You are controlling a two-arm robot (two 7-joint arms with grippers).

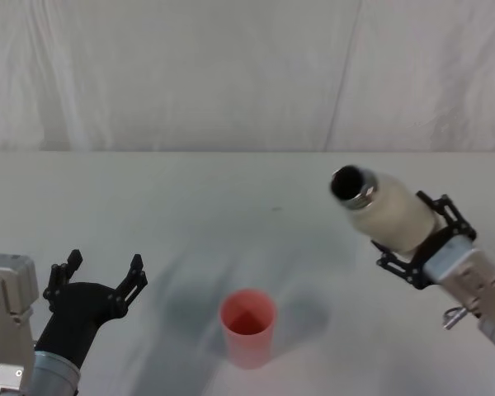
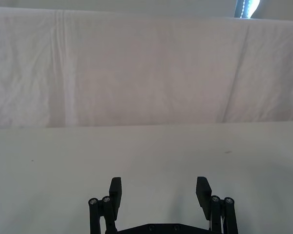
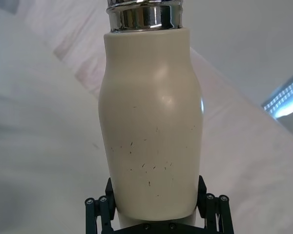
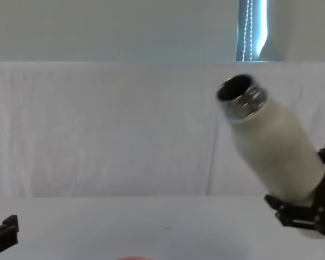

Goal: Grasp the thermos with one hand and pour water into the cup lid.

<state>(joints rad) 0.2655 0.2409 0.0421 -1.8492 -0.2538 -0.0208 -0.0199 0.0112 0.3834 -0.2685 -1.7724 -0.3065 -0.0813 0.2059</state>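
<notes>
Fingers of the right gripper [image 1: 422, 244] are clamped on the lower body of the thermos [image 1: 389, 211], one black jaw on each side. Thermos is held off the table [image 1: 231, 190], over its right side, tilted with the open steel neck pointing up and toward the table's centre; the mouth is dark inside. Cup lid [image 1: 248, 327], pinkish-red and mouth-up, stands on the table near the front edge, about mid-width, apart from the thermos mouth. Left gripper [image 1: 99, 277] sits low at the front-left corner, fingers [image 2: 115, 193] spread apart, holding nothing, well apart from the cup lid.
</notes>
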